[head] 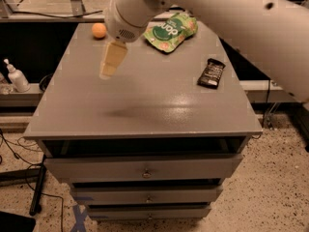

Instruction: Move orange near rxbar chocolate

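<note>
Pointing down, the gripper (110,64) hangs above the left side of the tabletop (145,105), nearer the far edge than the near one. Whether it is wide or closed I cannot tell, though it carries nothing. The orange (99,30) sits at the far left corner, a little beyond the gripper. The rxbar chocolate (211,73) lies flat near the right edge, well apart from the fruit.

The step in hand looks like the reach for the orange. It would be wise to centre over the fruit before descending (round fruit rolls if nudged off-centre) and to stay clear of the green pouch (171,31) by the far edge. The arm (217,13) sweeps in from the upper right, its wrist (128,13) bent downward.
</note>
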`<action>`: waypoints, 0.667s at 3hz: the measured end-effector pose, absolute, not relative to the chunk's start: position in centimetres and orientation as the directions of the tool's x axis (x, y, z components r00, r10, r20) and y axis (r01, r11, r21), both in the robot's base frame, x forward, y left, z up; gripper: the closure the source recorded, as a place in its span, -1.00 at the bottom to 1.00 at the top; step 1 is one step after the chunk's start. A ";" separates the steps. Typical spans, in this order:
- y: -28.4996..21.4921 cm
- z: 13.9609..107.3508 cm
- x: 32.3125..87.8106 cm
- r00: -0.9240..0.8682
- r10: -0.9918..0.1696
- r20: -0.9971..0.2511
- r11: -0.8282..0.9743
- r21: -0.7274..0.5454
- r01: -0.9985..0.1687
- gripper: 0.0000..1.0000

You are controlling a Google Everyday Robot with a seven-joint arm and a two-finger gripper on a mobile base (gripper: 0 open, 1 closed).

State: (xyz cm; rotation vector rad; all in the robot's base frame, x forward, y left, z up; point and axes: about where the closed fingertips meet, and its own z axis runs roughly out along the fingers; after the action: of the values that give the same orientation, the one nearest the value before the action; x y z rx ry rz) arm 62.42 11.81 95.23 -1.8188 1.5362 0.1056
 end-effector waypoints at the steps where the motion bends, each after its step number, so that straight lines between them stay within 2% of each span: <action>1: 18.1 94.3 66.1 0.234 -0.821 -0.521 0.058 -0.484 -0.873 -1.00; 2: 18.1 94.3 66.1 0.234 -0.821 -0.521 0.058 -0.484 -0.873 -1.00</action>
State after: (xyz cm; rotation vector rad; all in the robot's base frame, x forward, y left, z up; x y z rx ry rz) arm 66.08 18.12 94.27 -1.7470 1.5746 0.0870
